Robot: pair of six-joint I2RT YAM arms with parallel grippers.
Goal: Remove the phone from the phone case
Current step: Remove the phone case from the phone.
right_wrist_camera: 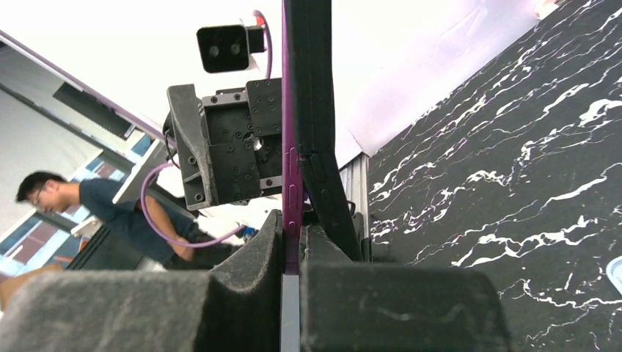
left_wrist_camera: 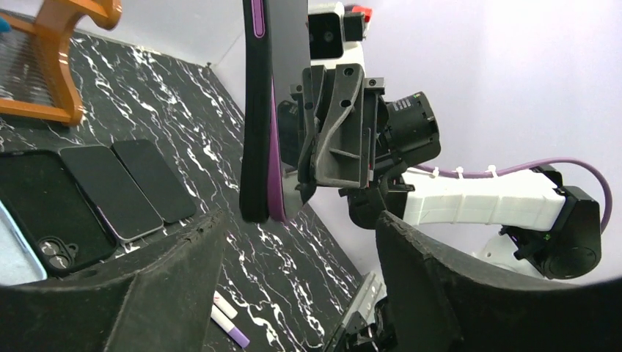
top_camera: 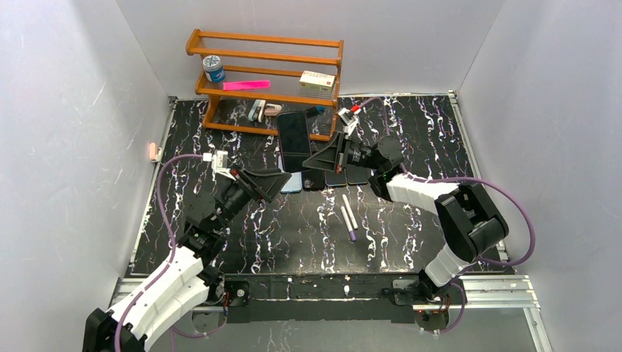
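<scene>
Phone (top_camera: 295, 138), in black case (right_wrist_camera: 314, 110), is held raised just in front of wooden rack (top_camera: 265, 55), clenched by right gripper (right_wrist_camera: 291, 258); left gripper (left_wrist_camera: 301, 221) is spread, grasping nothing. Black marbled surface (top_camera: 411, 132) is enclosed by pale walls (top_camera: 66, 110)

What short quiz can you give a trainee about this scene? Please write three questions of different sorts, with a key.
1. True or false: the left gripper is shut on the phone.
2. Which one holds the phone upright? A) the right gripper B) the left gripper C) neither; it lies flat
3. Fill in: ___ pens lie on the table.

Key: 1 false, the left gripper is open. 2 A. 3 two.
</scene>
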